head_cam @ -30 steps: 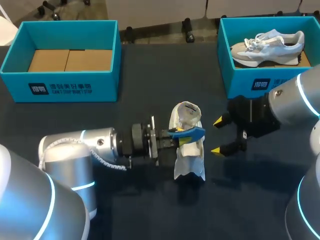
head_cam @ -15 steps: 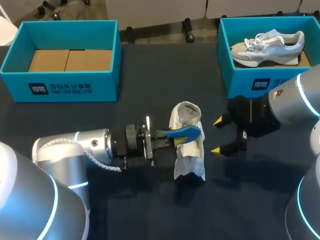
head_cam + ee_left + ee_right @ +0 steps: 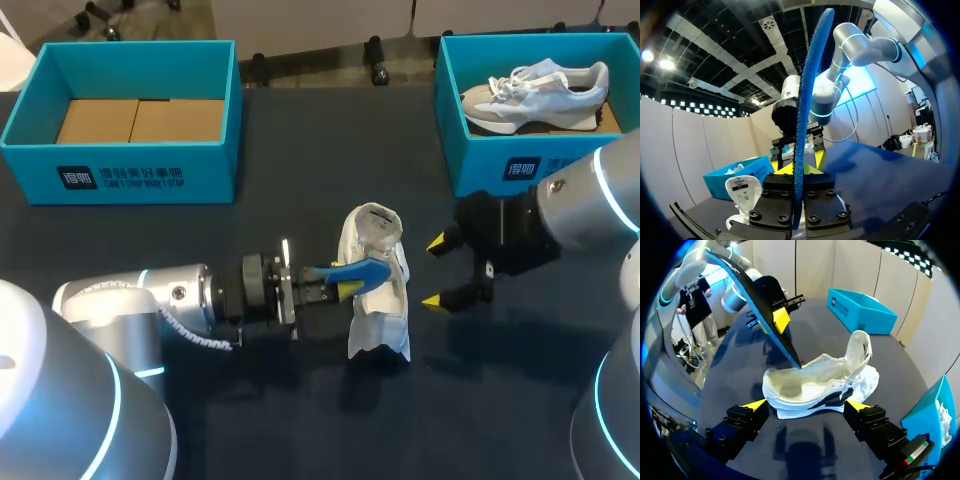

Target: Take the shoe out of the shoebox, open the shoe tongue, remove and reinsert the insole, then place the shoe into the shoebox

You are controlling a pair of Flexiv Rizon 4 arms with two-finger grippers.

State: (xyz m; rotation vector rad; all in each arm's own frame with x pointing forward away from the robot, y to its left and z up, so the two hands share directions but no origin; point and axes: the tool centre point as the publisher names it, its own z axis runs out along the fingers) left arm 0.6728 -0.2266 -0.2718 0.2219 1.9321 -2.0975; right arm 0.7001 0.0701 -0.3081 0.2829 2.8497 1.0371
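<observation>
Only the right wrist view shows insole (image 3: 769, 322) tip inside shoe (image 3: 815, 385); left gripper (image 3: 345, 290) grasps insole, right gripper (image 3: 436, 271) released at shoe's three o'clock; dark table (image 3: 300, 420)

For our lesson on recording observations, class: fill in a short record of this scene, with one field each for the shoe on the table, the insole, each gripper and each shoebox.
left shoebox: no shoe inside.
right shoebox: holds a second shoe.
shoe: white shoe on the table, outside both boxes.
insole: blue insole, tilted up, its tip at the shoe's opening.
left gripper: fingers shut on the insole.
right gripper: open, beside the shoe, not touching it.
</observation>
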